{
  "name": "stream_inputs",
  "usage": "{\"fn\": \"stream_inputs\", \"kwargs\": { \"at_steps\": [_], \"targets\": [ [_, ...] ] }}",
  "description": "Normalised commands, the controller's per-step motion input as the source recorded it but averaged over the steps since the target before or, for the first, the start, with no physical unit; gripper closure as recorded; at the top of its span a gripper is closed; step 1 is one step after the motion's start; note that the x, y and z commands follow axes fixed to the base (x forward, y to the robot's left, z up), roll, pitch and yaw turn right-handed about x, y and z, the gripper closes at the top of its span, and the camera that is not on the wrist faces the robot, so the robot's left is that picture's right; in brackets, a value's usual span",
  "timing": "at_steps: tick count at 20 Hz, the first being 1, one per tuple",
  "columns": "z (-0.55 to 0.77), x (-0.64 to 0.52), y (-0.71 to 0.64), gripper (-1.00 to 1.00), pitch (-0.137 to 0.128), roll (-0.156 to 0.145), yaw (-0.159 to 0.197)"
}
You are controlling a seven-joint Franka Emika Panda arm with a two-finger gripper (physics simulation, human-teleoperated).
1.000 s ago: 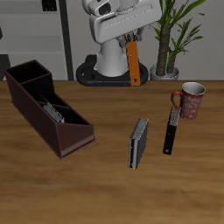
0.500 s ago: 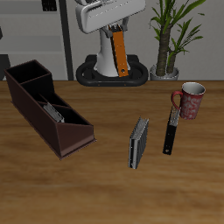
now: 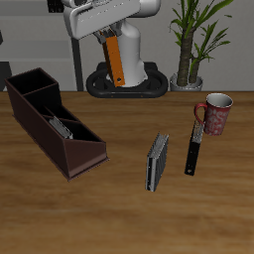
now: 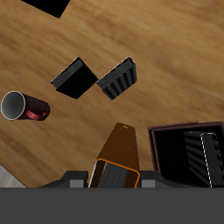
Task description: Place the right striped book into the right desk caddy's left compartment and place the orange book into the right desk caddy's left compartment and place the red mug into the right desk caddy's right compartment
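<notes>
Over the last second we see the gripper (image 3: 111, 38) carry the orange book (image 3: 116, 60) sideways above the back of the table, from a spot over the robot's base, nearer the potted plant, to a spot closer to the right desk caddy (image 3: 50, 119). The book has hung nearly upright throughout, with only the same slight lean. The arm's white body has moved along with it, so that more of the round dark base (image 3: 124, 84) shows beside the book.
</notes>
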Motion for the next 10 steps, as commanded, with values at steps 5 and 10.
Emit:
{"fn": "stream_inputs", "kwargs": {
  "at_steps": [5,10],
  "targets": [
    [0.04,-0.13,-0.47,1.00,0.008,0.071,0.061],
    [0.09,-0.01,-0.58,1.00,0.004,0.015,0.053]
  ]
}}
